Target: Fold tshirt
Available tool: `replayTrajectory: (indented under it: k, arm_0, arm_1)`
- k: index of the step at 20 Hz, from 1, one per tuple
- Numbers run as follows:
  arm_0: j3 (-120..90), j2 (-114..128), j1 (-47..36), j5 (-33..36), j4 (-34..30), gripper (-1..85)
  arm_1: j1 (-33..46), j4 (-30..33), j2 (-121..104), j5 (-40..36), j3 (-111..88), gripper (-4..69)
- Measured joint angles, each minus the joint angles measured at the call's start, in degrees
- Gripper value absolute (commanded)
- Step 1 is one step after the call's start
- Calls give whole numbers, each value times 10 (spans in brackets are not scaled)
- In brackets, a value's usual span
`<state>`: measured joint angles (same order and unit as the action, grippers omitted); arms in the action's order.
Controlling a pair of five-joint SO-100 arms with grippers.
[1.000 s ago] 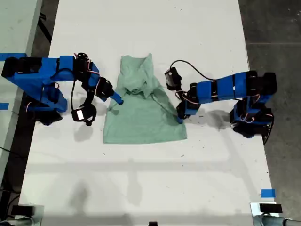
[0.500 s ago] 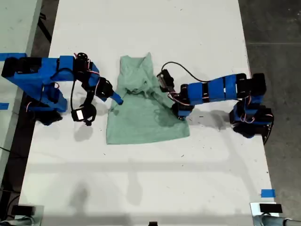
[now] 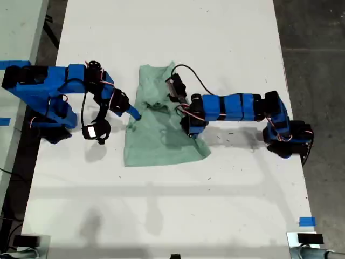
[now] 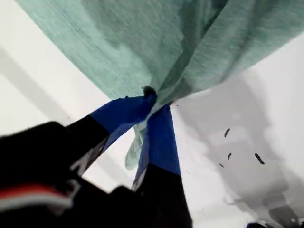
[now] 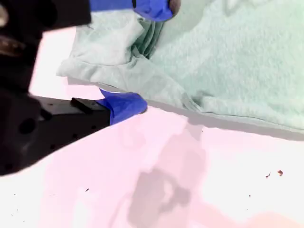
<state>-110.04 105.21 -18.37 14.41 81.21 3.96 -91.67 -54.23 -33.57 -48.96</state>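
The pale mint-green tshirt [image 3: 156, 143] lies crumpled in the middle of the white table [image 3: 161, 216]. From the exterior view's right, my first gripper [image 3: 189, 129] reaches over the shirt and is shut on a pinch of its side edge. That fabric [image 4: 190, 42] hangs from the blue fingertips [image 4: 152, 97]. At the exterior view's left, my second gripper [image 3: 135, 114] is open above the shirt's opposite edge. There the cloth [image 5: 228, 61] lies below its two blue fingers [image 5: 124, 106].
A strip of blue tape [image 3: 306, 221] lies near the table's corner at the exterior view's lower right. Dark floor [image 3: 318, 32] runs along the exterior view's right, and another pale surface [image 3: 16, 32] shows at its left. Bare table spreads above and below the shirt.
My first gripper has moved toward the exterior view's left, dragging the shirt's side edge over the cloth. The shirt's lower part has narrowed. My second arm has stayed still.
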Motion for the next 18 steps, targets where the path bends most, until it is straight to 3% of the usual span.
replayTrajectory:
  k: [3,5,6,7,8,10,15,18]
  arm_0:
    - [0,0,0,0,-6,272]
    - [0,0,0,0,-11,274]
    - [0,0,0,0,-12,281]
    - [0,0,0,0,-12,284]
    - [0,0,0,0,-12,285]
    - [0,0,0,0,-13,288]
    - [0,0,0,-11,-5,311]
    - [0,1,23,-54,18,328]
  arm_1:
    - [-1,83,35,56,4,-5]
    - [-3,162,62,83,4,218]
    - [-5,190,68,89,4,255]
    - [-6,199,69,105,4,358]
    - [-9,192,69,110,4,399]
    - [-11,159,67,102,4,360]
    - [-6,-8,-67,65,4,316]
    - [17,-28,-202,33,-51,300]
